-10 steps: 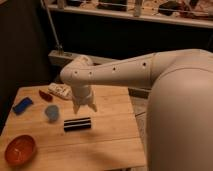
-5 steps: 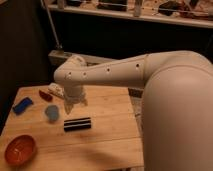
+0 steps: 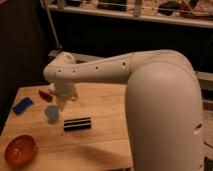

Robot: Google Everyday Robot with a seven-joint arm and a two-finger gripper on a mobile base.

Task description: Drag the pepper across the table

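Observation:
The pepper (image 3: 45,94) is a small dark-red piece lying on the light wooden table (image 3: 105,105) near its far left edge. My white arm reaches in from the right. The gripper (image 3: 62,103) hangs down from the wrist just right of the pepper and just above and behind the blue cup (image 3: 51,113). The wrist partly hides a white object behind the pepper. The gripper does not touch the pepper.
A blue flat object (image 3: 22,105) lies at the left edge. An orange-red bowl (image 3: 20,149) sits at the front left corner. A black rectangular bar (image 3: 77,123) lies in front of the gripper, right of the cup. Dark shelving stands behind the table.
The arm has swung left over the table, bringing the gripper from above the black bar to beside the pepper and the blue cup. The objects have not moved.

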